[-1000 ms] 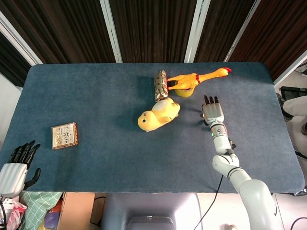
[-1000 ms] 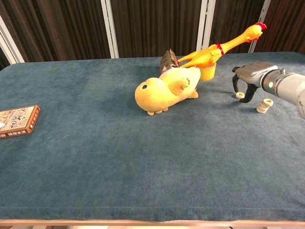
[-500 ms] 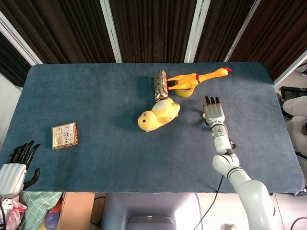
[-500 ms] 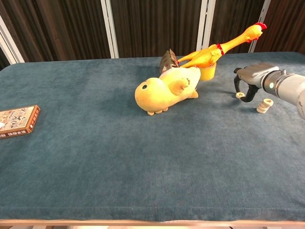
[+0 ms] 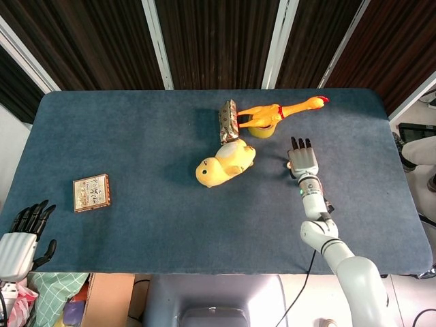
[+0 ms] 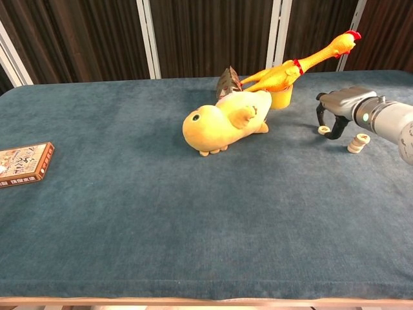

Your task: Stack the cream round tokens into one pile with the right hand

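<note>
Dark slatted panels with pale uprights stand behind a bench [image 5: 136,204] covered in blue cloth. Near the upper middle of the head view lies a yellow plush duck [image 5: 225,163] on its side, and just above it a rubber chicken [image 5: 283,109] stretches toward the upper right, resting on a small yellow cup [image 6: 281,98], with a patterned packet [image 5: 228,120] leaning at its left end. A flat printed box [image 5: 91,192] sits alone at the left of the frame. At the right of the chest view the right hand [image 6: 341,106] hangs over the cloth with its fingers curled downward around a single cream token [image 6: 324,130], though contact cannot be judged from either view. A short pile of cream tokens [image 6: 355,143] stands a little to the right and lower, apart from the hand. In the bottom left corner of the head view the left hand [image 5: 19,242] rests off the bench edge, fingers loosely spread and empty.
</note>
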Robot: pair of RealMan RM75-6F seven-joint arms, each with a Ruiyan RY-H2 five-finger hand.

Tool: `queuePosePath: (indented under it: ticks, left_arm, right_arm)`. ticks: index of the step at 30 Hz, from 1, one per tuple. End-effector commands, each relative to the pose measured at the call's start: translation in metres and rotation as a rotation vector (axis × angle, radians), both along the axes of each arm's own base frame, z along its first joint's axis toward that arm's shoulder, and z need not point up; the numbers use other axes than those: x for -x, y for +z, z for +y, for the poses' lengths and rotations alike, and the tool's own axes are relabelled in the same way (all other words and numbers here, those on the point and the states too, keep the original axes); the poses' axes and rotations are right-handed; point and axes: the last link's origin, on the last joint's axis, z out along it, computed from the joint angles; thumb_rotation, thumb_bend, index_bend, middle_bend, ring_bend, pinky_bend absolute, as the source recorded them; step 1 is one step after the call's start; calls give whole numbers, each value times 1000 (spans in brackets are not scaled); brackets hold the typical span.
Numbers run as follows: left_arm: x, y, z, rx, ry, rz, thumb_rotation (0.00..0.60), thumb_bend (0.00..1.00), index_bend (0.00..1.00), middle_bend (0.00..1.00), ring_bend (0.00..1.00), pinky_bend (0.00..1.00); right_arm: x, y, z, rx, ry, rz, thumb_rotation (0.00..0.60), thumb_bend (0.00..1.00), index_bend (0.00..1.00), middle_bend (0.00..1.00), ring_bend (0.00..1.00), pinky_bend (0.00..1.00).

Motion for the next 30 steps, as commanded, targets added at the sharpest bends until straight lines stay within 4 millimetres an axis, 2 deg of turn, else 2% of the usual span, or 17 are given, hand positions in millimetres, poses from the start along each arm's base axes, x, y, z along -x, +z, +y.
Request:
queuePosePath:
  ticks: [1,5,8,16,22,25,30]
  left_arm:
    - [0,0,0,-1,0,-2,600,463,0,0,0,97]
    - [1,2,-1,-3,-1,-5,600,463,0,0,0,97]
    - [1,3,-2,-6,-5,-9,600,463,0,0,0,97]
    - [1,1,0,5,-1,-12,600,462,0,0,0,97]
    - [-1,-1,0,18,-7,-14,600,463,0,0,0,97]
    - [-1,-2,0,23,-8,-12,600,463,0,0,0,97]
    - [-3,-3,-1,32,-23,-14,600,463,0,0,0,98]
  right_arm:
    - [-5,6,-2,27,19,-55,600,509,664,124,0,0]
    - [-12,18,1,48,65,-152,600,510,664,130,0,0]
    - [-12,30,14,15,99,-220,600,510,659,130,0,0]
    - [5,73,80,-96,173,-236,600,510,640,129,0,0]
    - [27,93,114,-114,207,-153,600,510,636,129,0,0]
    - [38,98,118,-101,199,-125,600,509,630,129,0,0]
    - [47,94,110,-94,157,-123,600,510,624,129,0,0]
